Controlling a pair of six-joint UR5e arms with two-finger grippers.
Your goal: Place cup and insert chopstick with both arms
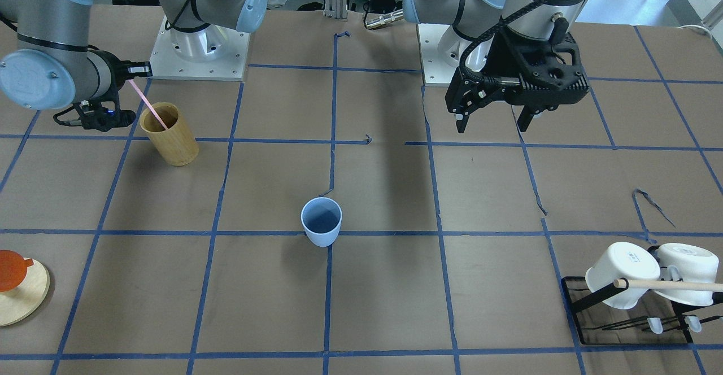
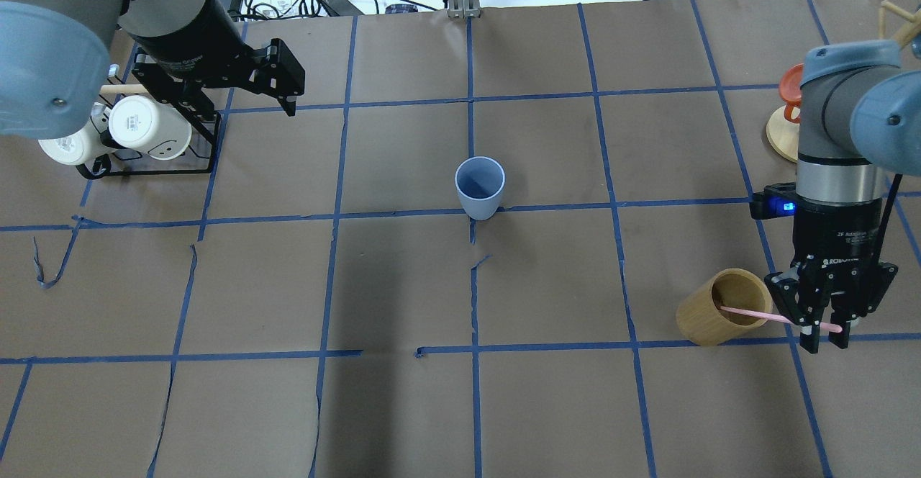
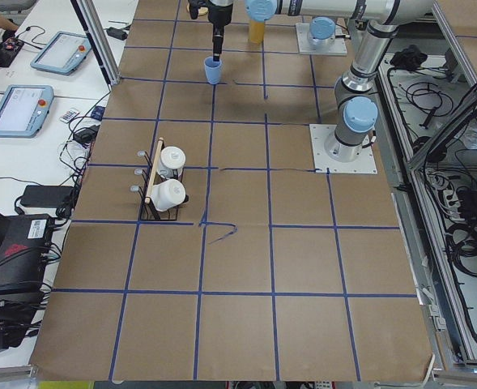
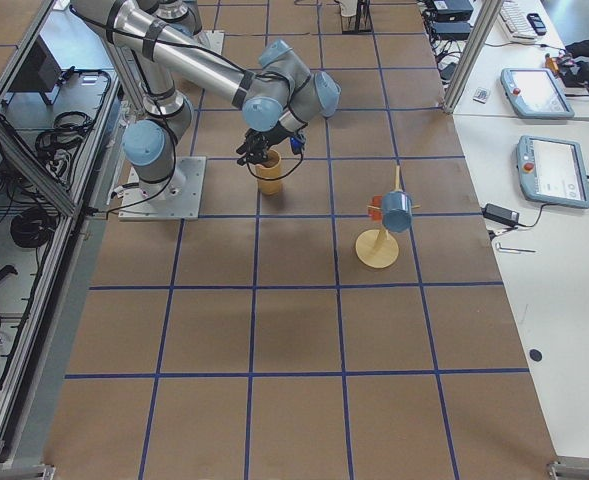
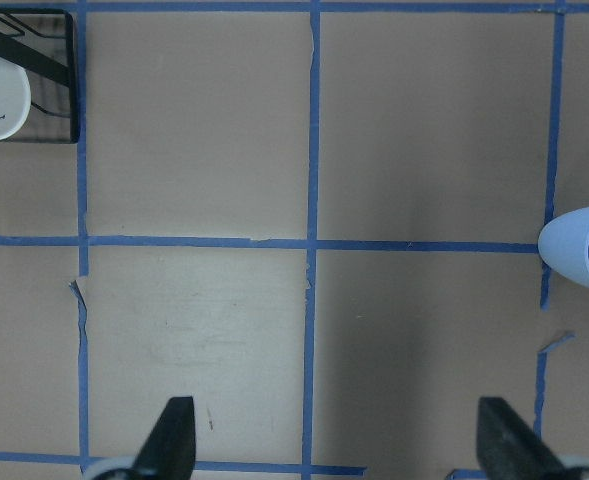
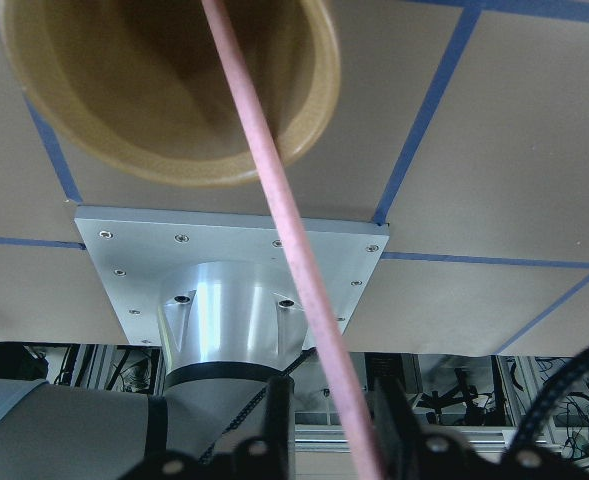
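The light blue cup (image 1: 321, 221) stands upright and empty at the table's middle, also in the overhead view (image 2: 480, 186) and at the right edge of the left wrist view (image 5: 584, 250). The pale pink chopstick (image 2: 755, 314) leans with its lower end inside a tan bamboo cylinder (image 2: 723, 307). My right gripper (image 2: 827, 334) is closing on the chopstick's upper end, beside the cylinder; the right wrist view shows the stick (image 6: 284, 230) running from the fingers into the cylinder (image 6: 164, 90). My left gripper (image 1: 492, 121) is open and empty, above the table and well away from the cup.
A black mug rack (image 2: 144, 132) with two white mugs stands on my far left, near the left gripper. A round wooden stand (image 1: 17, 290) with an orange piece is on the far right. Blue tape lines grid the brown table.
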